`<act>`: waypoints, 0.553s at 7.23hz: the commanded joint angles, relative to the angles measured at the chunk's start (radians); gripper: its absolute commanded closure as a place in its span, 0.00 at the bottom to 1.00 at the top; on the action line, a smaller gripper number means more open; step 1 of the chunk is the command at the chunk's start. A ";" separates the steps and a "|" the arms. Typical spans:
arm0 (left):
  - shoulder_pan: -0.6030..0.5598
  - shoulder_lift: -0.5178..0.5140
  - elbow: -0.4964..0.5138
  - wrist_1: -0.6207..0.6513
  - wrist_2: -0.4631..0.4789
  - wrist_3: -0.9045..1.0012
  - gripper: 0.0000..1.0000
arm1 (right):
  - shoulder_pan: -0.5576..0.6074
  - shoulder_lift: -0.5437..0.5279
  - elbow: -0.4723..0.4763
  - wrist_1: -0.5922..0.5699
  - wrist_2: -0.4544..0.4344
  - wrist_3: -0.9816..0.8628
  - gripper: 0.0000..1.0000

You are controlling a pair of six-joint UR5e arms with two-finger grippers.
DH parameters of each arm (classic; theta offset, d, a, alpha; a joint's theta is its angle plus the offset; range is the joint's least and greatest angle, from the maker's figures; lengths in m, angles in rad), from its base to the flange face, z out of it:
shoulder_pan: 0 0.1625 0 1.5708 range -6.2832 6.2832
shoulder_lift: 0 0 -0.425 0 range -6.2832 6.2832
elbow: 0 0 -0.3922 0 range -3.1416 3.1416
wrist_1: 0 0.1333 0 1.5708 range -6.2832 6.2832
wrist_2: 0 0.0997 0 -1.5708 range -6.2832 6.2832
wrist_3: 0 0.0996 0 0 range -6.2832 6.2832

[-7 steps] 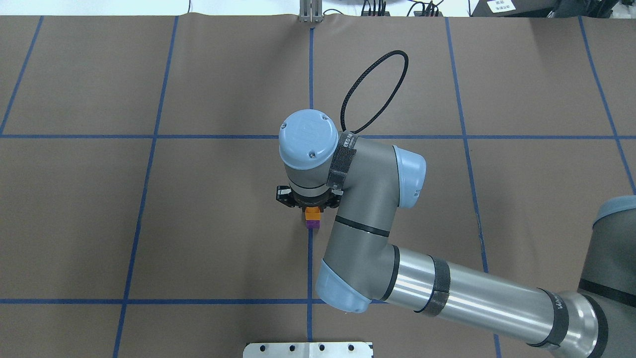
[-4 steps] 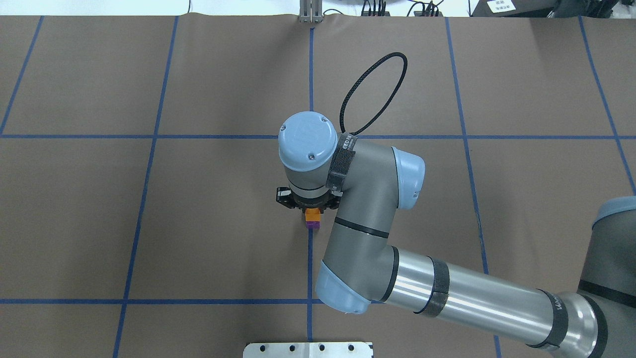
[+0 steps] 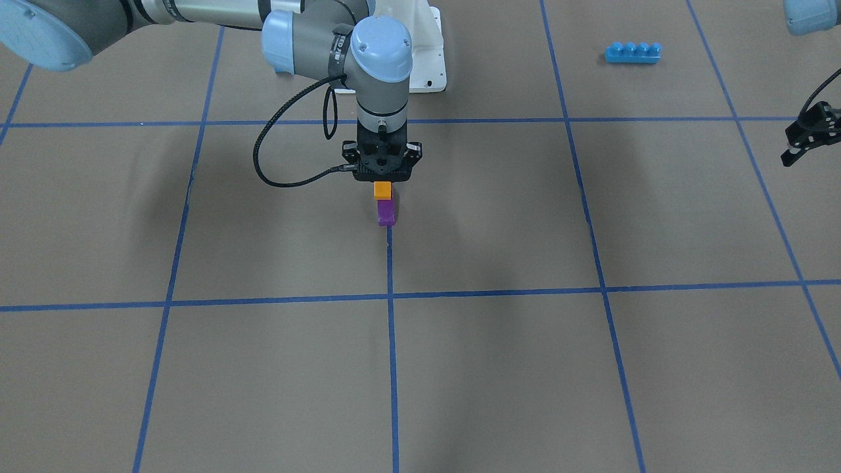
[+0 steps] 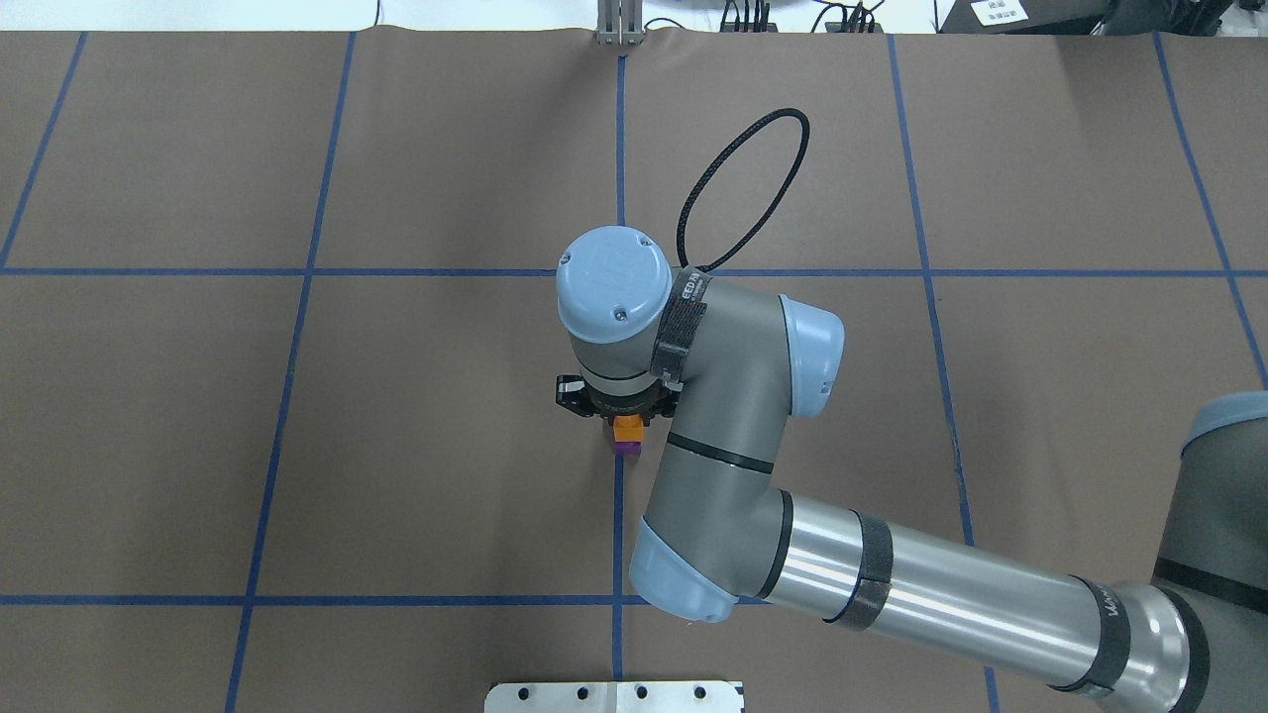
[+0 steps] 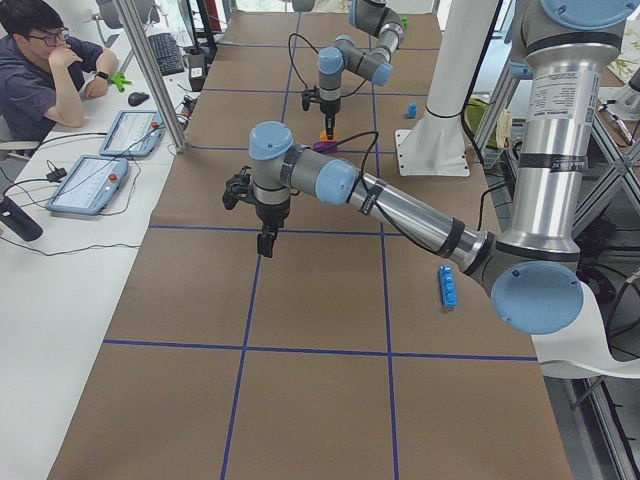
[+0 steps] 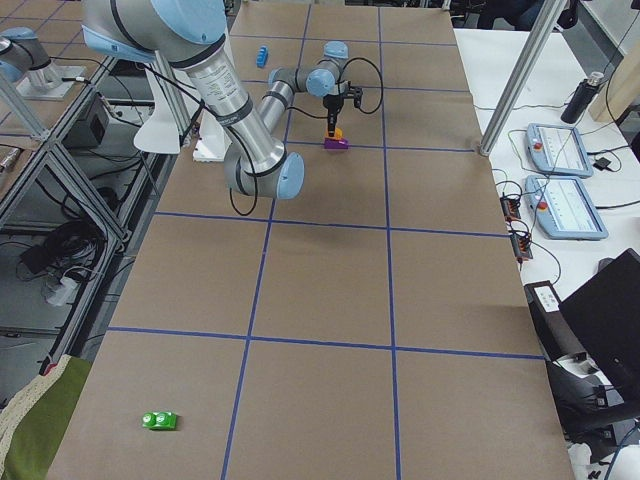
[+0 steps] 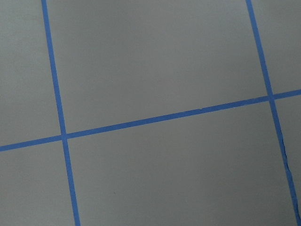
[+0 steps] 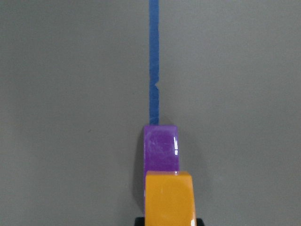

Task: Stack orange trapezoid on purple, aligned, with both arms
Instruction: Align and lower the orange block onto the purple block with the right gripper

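My right gripper [image 3: 383, 179] points straight down and is shut on the orange trapezoid [image 3: 383, 190]. It holds the orange trapezoid directly over the purple block [image 3: 386, 213], which sits on a blue tape line at mid-table. The right wrist view shows the orange block [image 8: 169, 197] overlapping the near end of the purple block [image 8: 162, 148]. I cannot tell whether they touch. The overhead view shows the orange block [image 4: 626, 428] over the purple block [image 4: 626, 449]. My left gripper [image 3: 798, 148] hangs above bare table far to the side, empty; whether it is open or closed is unclear.
A long blue four-stud brick [image 3: 633, 52] lies near the robot's base on its left side. A green block [image 6: 160, 421] lies at the far right end of the table. The white pedestal [image 3: 427, 59] stands behind the stack. An operator [image 5: 40, 70] sits beside the table.
The right wrist has come down slightly with the orange block. In the overhead view less of the purple block now shows beneath it.
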 commanded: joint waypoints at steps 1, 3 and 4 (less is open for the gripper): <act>0.000 0.000 -0.001 0.000 0.000 0.001 0.00 | 0.000 0.001 -0.003 0.000 0.000 -0.001 1.00; 0.000 0.000 -0.001 0.000 0.000 0.000 0.00 | -0.003 -0.005 -0.006 0.021 -0.001 -0.010 1.00; 0.000 0.000 0.000 0.000 0.000 0.001 0.00 | -0.005 -0.006 -0.012 0.035 -0.001 -0.018 1.00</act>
